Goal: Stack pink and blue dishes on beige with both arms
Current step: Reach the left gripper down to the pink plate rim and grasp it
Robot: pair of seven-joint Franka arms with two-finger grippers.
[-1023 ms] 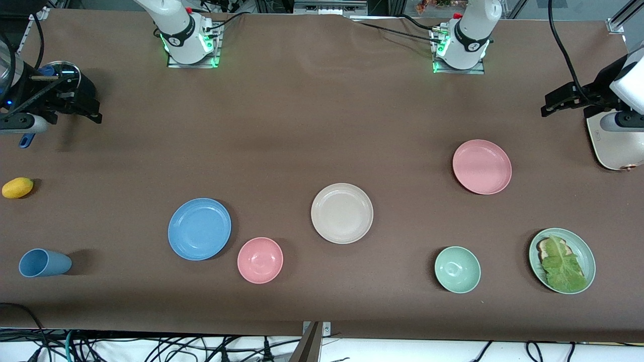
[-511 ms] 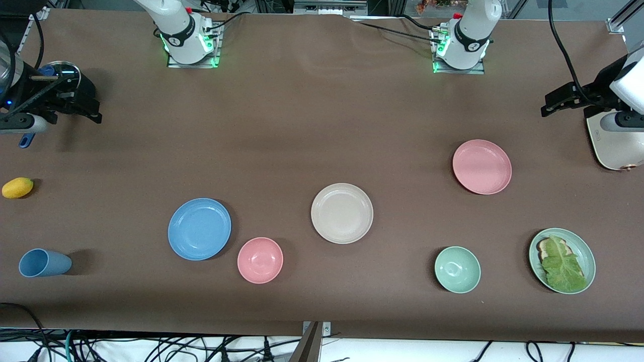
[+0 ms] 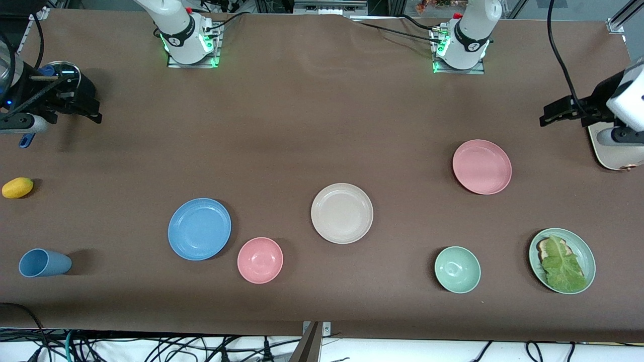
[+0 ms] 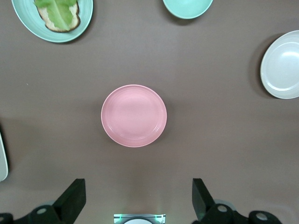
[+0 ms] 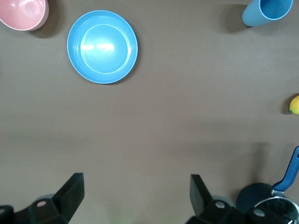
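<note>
Brown cloth covers the table, with all three task plates lying apart on it and none stacked. The left gripper hangs high over the left arm's end of the table, its fingers spread wide apart and empty; in the last second it has shifted slightly downward in the front view and toward the table edge, which suggests the left arm has started to move, while the plates have not moved. The pink plate lies below and ahead of this gripper, centred in the left wrist view, with the beige plate farther off toward the table's middle. The right gripper hangs over the right arm's end of the table, unchanged and waiting, its fingers also wide apart with nothing between them. The blue plate lies well ahead of it, just beside a pink bowl. Judged from this layout, the task is at its very start: each arm must first descend to its nearest plate. The shallow rims will likely demand a low edge grasp.
</note>
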